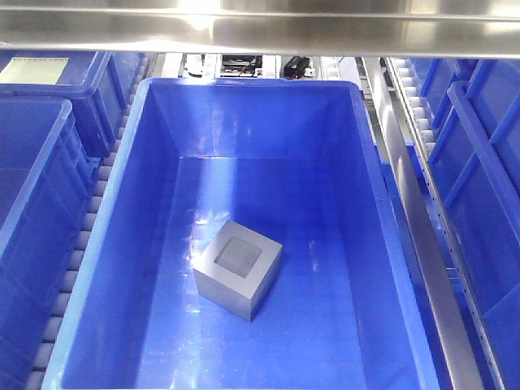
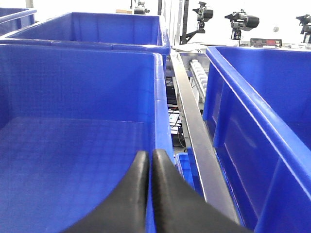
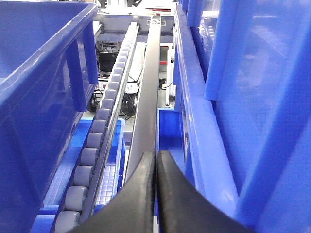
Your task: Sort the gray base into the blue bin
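Note:
The gray base [image 1: 238, 269] rests on the floor of the blue bin [image 1: 138, 195] in the front view, recessed face up, turned at an angle, a little left of the bin's middle. No gripper shows in that view. In the left wrist view my left gripper [image 2: 150, 154] is shut and empty, hanging over the right wall of an empty blue crate [image 2: 73, 160]. My right gripper [image 3: 156, 155] is also shut with nothing held, above a metal rail [image 3: 146, 107] between crates. The base is out of sight in both wrist views.
More blue crates [image 1: 41, 187] stand left and right [image 1: 479, 162] of the bin. Roller tracks [image 3: 102, 131] and metal rails [image 1: 414, 211] run between them. A steel shelf edge [image 1: 260, 28] crosses the top of the front view.

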Robot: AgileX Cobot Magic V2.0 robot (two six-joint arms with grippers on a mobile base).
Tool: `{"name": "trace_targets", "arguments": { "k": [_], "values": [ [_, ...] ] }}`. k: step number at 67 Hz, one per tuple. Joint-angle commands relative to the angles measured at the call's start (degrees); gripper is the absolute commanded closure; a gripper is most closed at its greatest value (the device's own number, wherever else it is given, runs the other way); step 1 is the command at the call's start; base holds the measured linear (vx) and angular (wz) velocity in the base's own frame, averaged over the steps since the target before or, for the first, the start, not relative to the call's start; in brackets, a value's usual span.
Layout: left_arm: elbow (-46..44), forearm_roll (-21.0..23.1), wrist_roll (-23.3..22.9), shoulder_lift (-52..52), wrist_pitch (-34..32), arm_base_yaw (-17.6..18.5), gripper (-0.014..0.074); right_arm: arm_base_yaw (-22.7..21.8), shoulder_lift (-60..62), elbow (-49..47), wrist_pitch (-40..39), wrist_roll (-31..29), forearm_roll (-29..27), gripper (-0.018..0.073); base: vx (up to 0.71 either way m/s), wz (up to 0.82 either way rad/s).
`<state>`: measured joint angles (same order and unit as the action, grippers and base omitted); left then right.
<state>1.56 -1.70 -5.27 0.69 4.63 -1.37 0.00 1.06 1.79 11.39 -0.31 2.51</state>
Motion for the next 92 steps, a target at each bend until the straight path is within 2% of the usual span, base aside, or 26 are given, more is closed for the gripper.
{"name": "trace_targets", "arguments": {
  "k": [1,92],
  "values": [
    [-0.65,-0.03,0.03,0.92,-3.96,0.47,0.0603,-0.30,0.42,0.32,-4.08,-0.38,0.49,0.0564,0.00,0.00],
    [-0.65,-0.03,0.03,0.97,-3.96,0.47,0.0603,-0.30,0.42,0.32,-4.34,-0.38,0.49,0.0564,0.00,0.00]
  ]
}}
